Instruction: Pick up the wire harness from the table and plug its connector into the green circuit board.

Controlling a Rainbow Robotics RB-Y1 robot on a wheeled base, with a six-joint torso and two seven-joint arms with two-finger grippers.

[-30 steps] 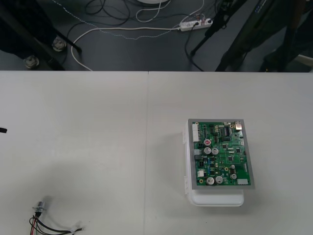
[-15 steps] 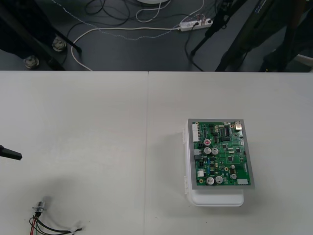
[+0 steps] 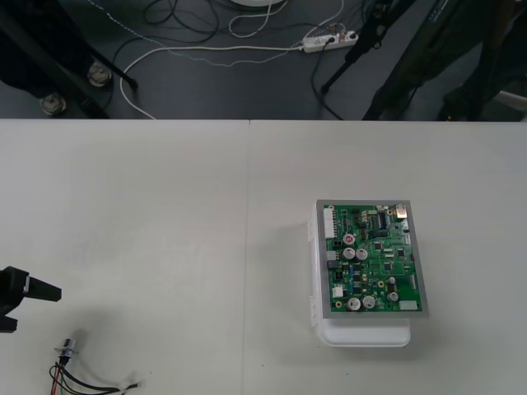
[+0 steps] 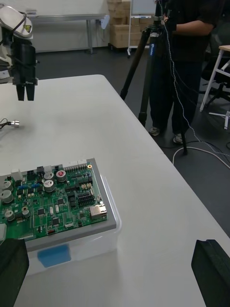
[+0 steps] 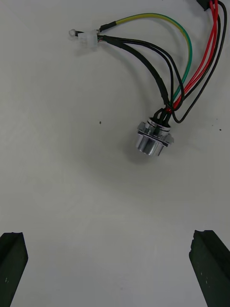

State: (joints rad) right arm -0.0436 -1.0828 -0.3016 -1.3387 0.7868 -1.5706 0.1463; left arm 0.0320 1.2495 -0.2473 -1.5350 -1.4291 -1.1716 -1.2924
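**Harness loose on the table, left tool open right by it**

The table [image 3: 165, 206] carries the green circuit board [image 3: 372, 259] off to the right. The right tool [image 4: 115, 259] sits released beside it. The left tool [image 5: 110, 235] hangs spread wide, gripping nothing. The wire harness [image 3: 82, 378] lies near the left corner, its metal socket [image 5: 153, 138] just ahead of the gap between the fingers, not touching.

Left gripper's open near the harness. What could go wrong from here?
1. The round metal socket lies loose ahead of the open left gripper; it may roll or slip when pinched.
2. The wires splay in loose loops, so a finger may catch just one strand.
3. The green circuit board sits far across the table, so a weak grip may fail mid-carry.
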